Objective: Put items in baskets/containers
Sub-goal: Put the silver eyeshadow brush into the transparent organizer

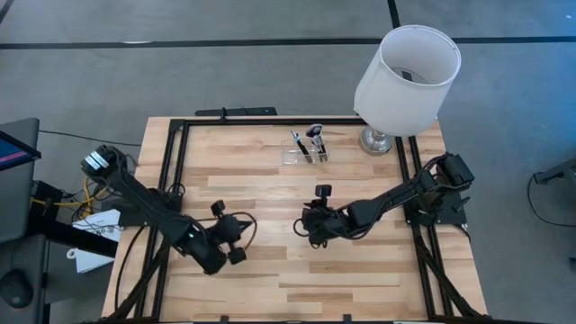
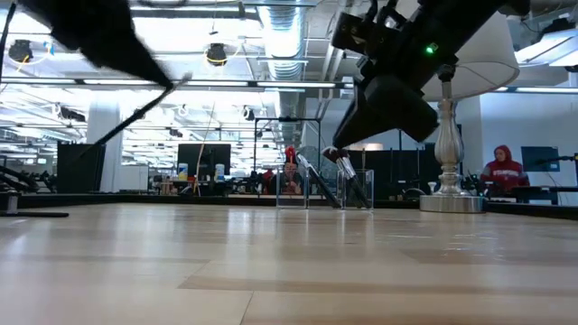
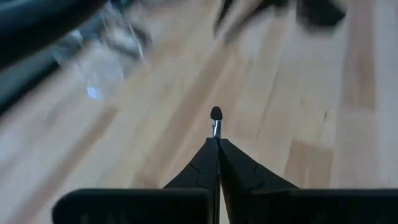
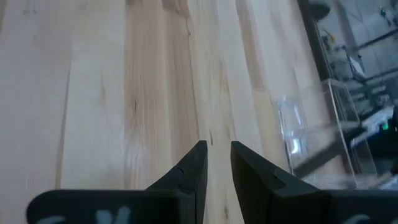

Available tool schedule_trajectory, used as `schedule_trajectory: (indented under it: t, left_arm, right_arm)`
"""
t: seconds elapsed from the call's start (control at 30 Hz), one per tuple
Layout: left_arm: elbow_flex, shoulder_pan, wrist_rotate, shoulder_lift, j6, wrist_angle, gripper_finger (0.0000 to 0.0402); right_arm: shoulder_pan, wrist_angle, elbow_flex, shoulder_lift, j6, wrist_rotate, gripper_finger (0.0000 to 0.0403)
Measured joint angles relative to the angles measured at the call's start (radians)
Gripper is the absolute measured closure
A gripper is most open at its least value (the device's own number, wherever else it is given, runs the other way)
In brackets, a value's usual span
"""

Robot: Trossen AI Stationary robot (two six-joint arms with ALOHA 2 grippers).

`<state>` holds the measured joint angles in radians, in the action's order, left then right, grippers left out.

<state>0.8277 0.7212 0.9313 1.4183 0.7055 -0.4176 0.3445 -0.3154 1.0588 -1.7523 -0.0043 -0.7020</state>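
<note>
My left gripper [image 1: 236, 243] is over the table's near-left part and is shut on a slim makeup brush [image 3: 216, 118]. In the low view the left arm [image 2: 99, 36] is raised well above the table. My right gripper [image 1: 310, 225] is over the table's middle, slightly open and empty [image 4: 216, 152]. The clear plastic organizer [image 1: 306, 151] stands on the table near its far edge, beyond the right gripper. A few dark-handled brushes [image 2: 316, 181] lean inside it, heads up. The organizer also shows in the right wrist view [image 4: 323, 134]. My left gripper pinches the slim brush between its two shut fingers. The silvery ferrule [image 3: 216, 129] and the small dark head stick out on one side of the fingertips, the long dark handle on the other. The brush lies across the fingers. It is lifted clear of the table, and its handle slants down to the left in the low view.
A tall lamp with a big white shade [image 1: 407, 67] stands on a metal foot [image 2: 450, 200] at the table's far right corner, right of the organizer. Black frame rails [image 1: 175, 162] run along the table's sides. Bare wood [image 1: 270, 288] lies near both grippers.
</note>
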Motion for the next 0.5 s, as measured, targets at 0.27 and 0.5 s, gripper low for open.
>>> schedule_trajectory:
  t: [0.27,0.5]
  left_arm:
    - [-0.208,0.001,0.080,-0.077,-0.325,0.586,0.0393]
    - [-0.311,-0.004,0.009,-0.071,-0.534,0.998,0.0392]
  right_arm:
    - [-0.006,0.234,0.000,0.000,-0.210,0.298,0.0339]
    - [-0.044,0.331,0.000,0.000,-0.241,0.538,0.0339]
